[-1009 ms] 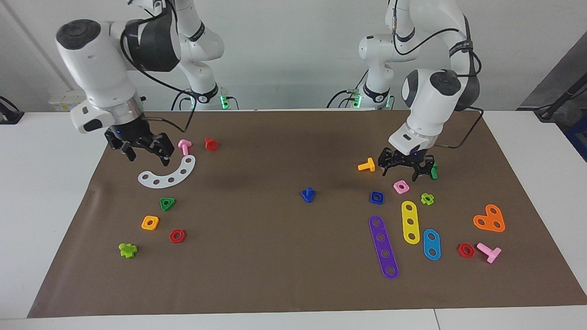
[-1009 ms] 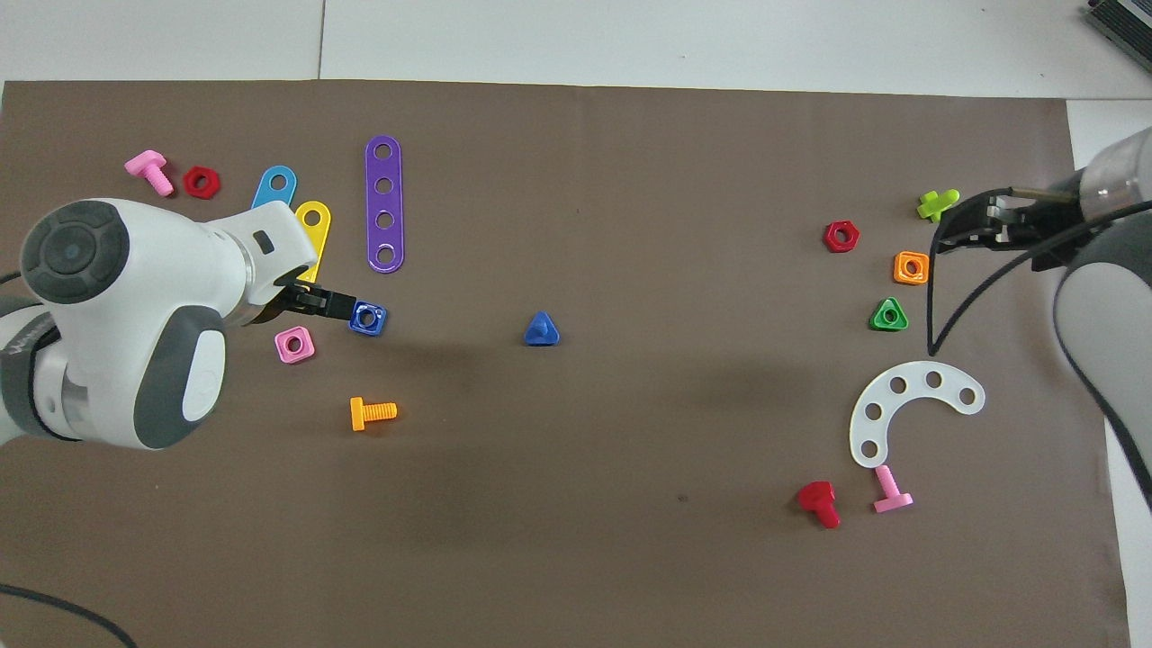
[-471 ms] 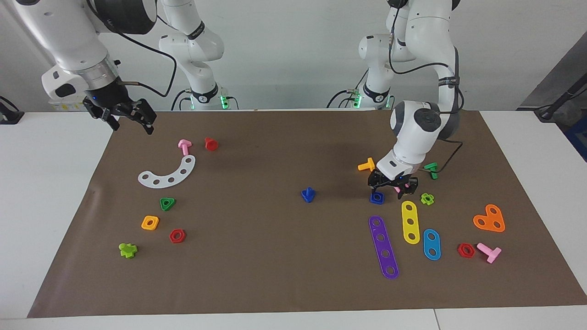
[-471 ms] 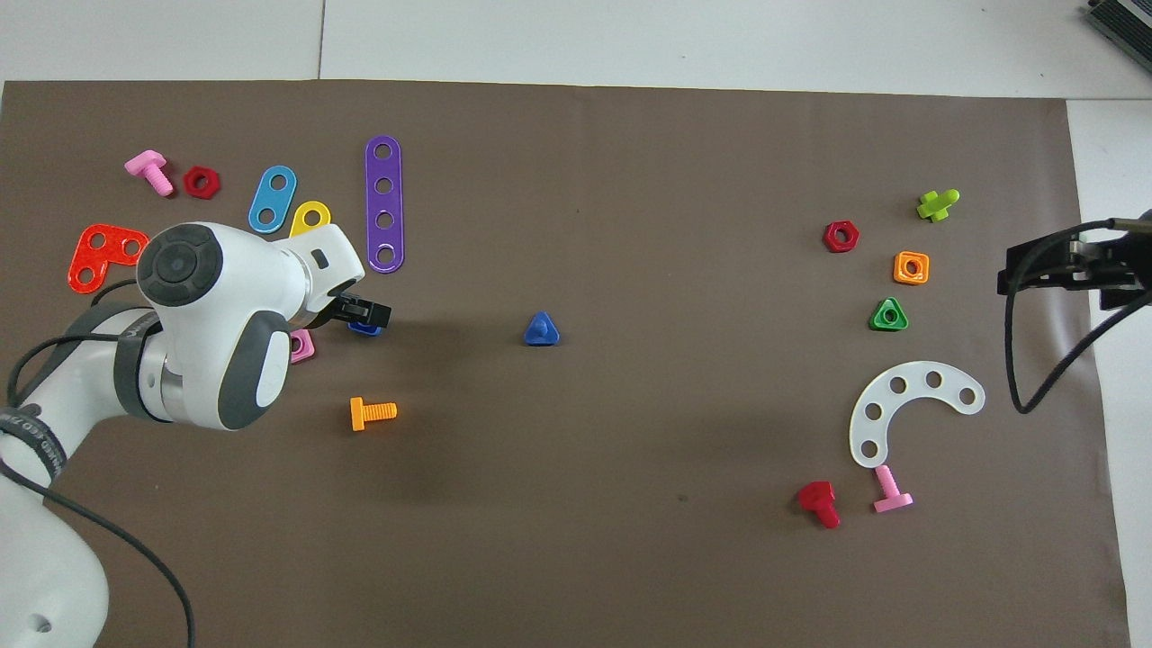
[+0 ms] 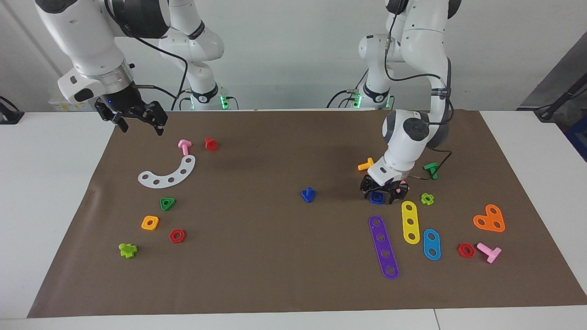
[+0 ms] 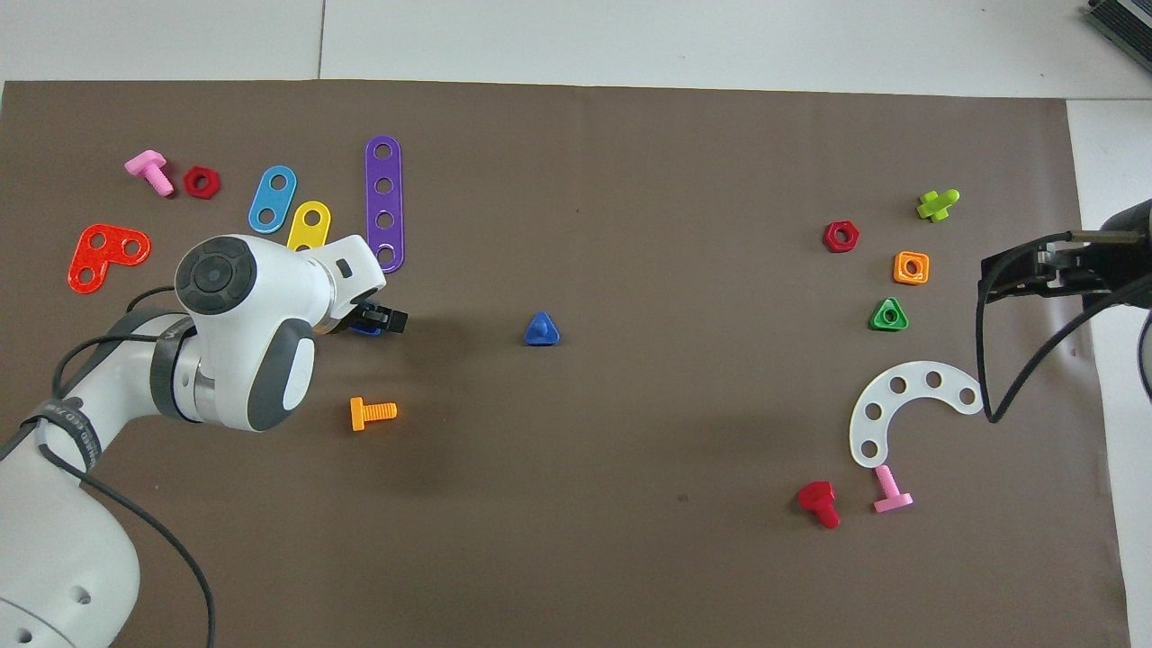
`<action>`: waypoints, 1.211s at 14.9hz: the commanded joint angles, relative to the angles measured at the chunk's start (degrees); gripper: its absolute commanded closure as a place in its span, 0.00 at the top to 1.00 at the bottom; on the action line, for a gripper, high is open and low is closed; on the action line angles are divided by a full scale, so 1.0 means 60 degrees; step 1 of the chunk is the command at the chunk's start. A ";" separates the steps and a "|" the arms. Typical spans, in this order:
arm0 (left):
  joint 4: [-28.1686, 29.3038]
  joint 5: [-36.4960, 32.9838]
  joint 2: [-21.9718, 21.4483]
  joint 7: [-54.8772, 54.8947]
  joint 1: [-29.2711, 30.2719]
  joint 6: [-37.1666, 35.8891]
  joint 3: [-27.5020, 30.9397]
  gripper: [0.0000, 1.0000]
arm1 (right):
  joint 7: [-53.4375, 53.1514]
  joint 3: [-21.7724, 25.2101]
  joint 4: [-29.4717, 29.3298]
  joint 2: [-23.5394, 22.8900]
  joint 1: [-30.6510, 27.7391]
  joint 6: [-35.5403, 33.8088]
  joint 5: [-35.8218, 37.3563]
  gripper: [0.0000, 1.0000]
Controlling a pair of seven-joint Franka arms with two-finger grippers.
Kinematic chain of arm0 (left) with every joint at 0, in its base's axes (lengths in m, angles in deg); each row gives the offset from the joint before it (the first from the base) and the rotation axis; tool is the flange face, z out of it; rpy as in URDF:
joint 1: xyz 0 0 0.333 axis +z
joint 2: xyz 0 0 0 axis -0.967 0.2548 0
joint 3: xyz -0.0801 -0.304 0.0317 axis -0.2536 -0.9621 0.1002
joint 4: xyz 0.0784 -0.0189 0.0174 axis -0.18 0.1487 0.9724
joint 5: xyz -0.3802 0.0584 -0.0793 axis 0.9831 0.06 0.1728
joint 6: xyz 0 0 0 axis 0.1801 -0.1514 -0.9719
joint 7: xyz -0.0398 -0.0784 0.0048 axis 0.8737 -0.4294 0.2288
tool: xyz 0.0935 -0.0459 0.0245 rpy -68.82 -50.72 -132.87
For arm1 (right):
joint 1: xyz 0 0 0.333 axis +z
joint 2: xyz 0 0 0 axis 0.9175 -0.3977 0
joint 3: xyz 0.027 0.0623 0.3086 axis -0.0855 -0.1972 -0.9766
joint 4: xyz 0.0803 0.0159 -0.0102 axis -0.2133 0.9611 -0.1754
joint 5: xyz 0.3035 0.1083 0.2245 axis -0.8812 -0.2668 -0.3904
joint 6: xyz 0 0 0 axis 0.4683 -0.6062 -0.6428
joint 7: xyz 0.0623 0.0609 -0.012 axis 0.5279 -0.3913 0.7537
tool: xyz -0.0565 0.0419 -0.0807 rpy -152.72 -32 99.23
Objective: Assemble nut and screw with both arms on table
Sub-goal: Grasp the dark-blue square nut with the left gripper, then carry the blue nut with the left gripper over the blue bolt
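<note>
The left gripper, fingers spread, straddles the small dark-blue plastic rounded-square nut, round hole up. The right gripper hangs spread above the surface's edge.
</note>
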 commanded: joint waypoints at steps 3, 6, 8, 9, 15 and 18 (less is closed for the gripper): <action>0.0179 0.0064 -0.0194 -0.0104 -0.0114 0.0074 0.0108 0.09 | 0.0400 -0.0025 -0.1061 -0.0099 -0.0055 -0.1105 0.0121 1.00; -0.0375 0.0064 -0.0312 -0.0178 -0.0128 -0.0671 0.0079 0.00 | 0.0341 -0.0025 -0.1034 -0.0158 -0.0011 -0.1035 -0.0010 1.00; -0.1107 0.0049 -0.0239 -0.0556 -0.0332 -0.1301 0.0006 0.00 | 0.0253 -0.0011 -0.1020 -0.0158 -0.0112 -0.1035 -0.0549 1.00; -0.1386 0.0035 -0.0181 -0.0936 -0.0536 -0.1347 0.0005 0.00 | 0.0224 0.0004 -0.1005 -0.0158 -0.0128 -0.1035 -0.0610 1.00; -0.2529 -0.0903 0.0258 -0.3778 -0.1636 -0.1581 -0.0213 0.00 | 0.0312 0.0004 -0.0727 -0.0070 0.0018 -0.0757 -0.0056 1.00; -0.2692 -0.0903 0.0405 -0.4570 -0.2294 -0.1670 -0.0259 0.00 | 0.0356 -0.0011 -0.0625 -0.0027 0.0019 -0.0771 -0.0025 1.00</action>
